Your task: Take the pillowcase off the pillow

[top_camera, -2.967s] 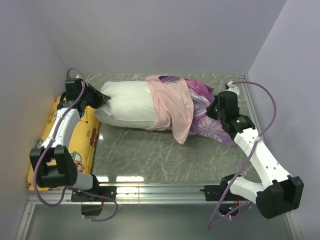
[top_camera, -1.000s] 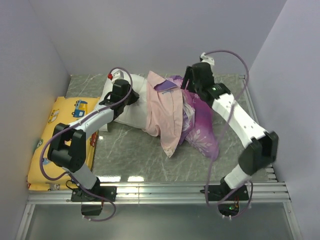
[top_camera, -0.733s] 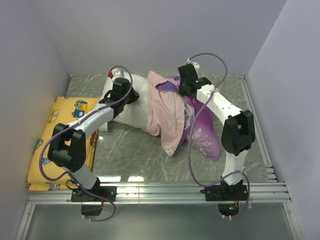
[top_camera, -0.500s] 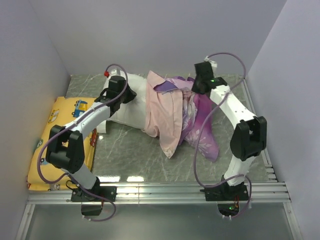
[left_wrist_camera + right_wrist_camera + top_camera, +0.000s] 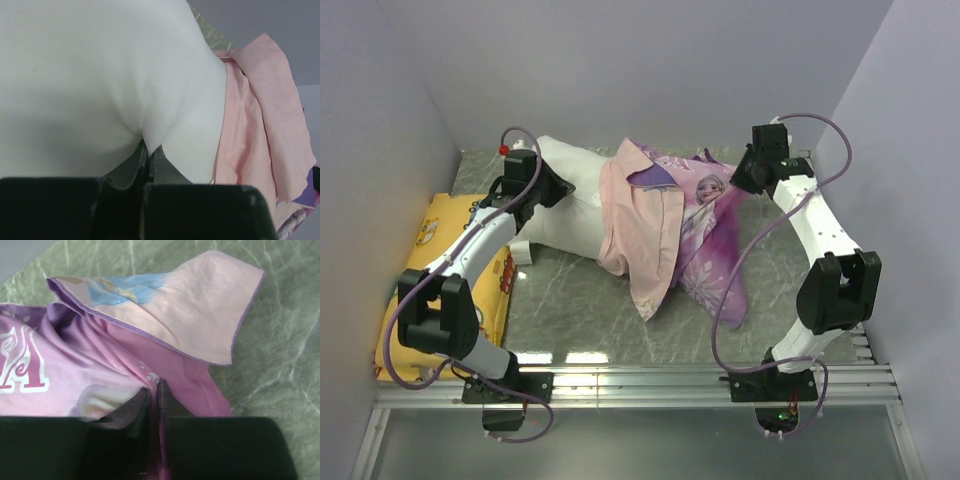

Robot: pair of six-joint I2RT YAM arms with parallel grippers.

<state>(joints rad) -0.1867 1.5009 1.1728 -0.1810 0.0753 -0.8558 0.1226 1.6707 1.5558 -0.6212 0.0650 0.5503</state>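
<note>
The white pillow (image 5: 575,200) lies across the back of the table, its right end still inside the pillowcase (image 5: 705,240). The pillowcase is pink and purple with a cartoon print, and its pale pink reverse (image 5: 640,220) is folded back over the pillow's middle. My left gripper (image 5: 542,184) is shut on the pillow's left end; the left wrist view shows white pillow fabric (image 5: 100,75) pinched between the jaws (image 5: 148,152). My right gripper (image 5: 740,180) is shut on the pillowcase's far right edge and holds it lifted; the right wrist view shows purple-pink fabric (image 5: 115,365) pinched in the jaws (image 5: 156,390).
A yellow pillow with cartoon vehicles (image 5: 440,260) lies at the left side under my left arm. Walls close in at the back and on both sides. A metal rail (image 5: 640,375) runs along the near edge.
My left gripper has pulled the pillow's end to the left. My right gripper has drawn the pillowcase edge to the right, stretching the cover out and showing its cartoon face.
</note>
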